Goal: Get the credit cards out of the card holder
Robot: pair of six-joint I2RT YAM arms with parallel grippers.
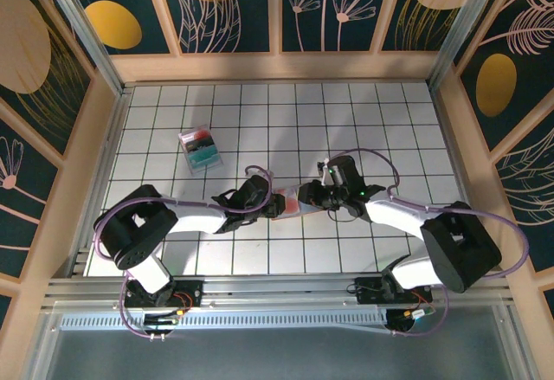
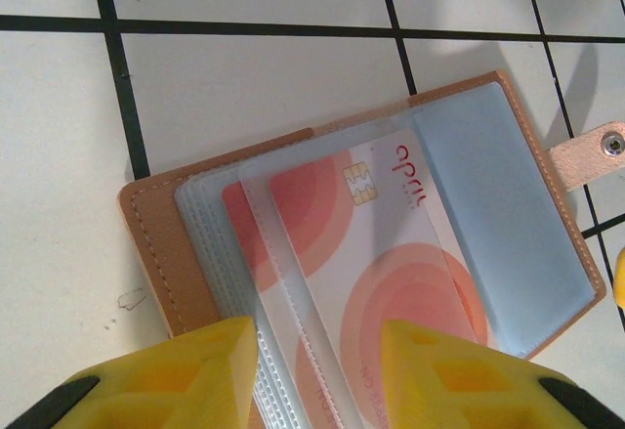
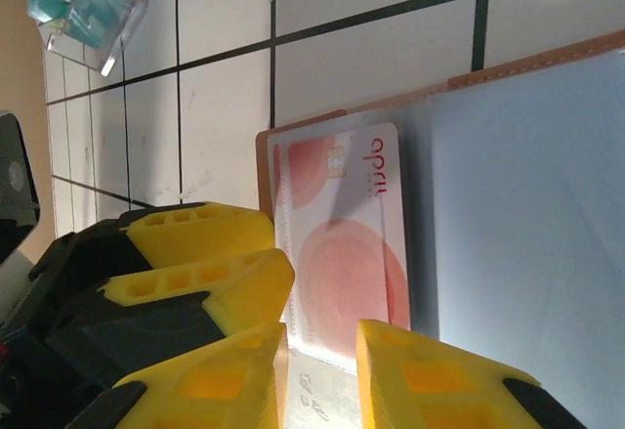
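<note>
The card holder lies open mid-tabletop, toward the near edge. The red-orange card sits in its clear sleeve, so I judge no card is out yet. The left gripper and right gripper straddle the sleeves with fingers spread, gripping nothing.
</note>
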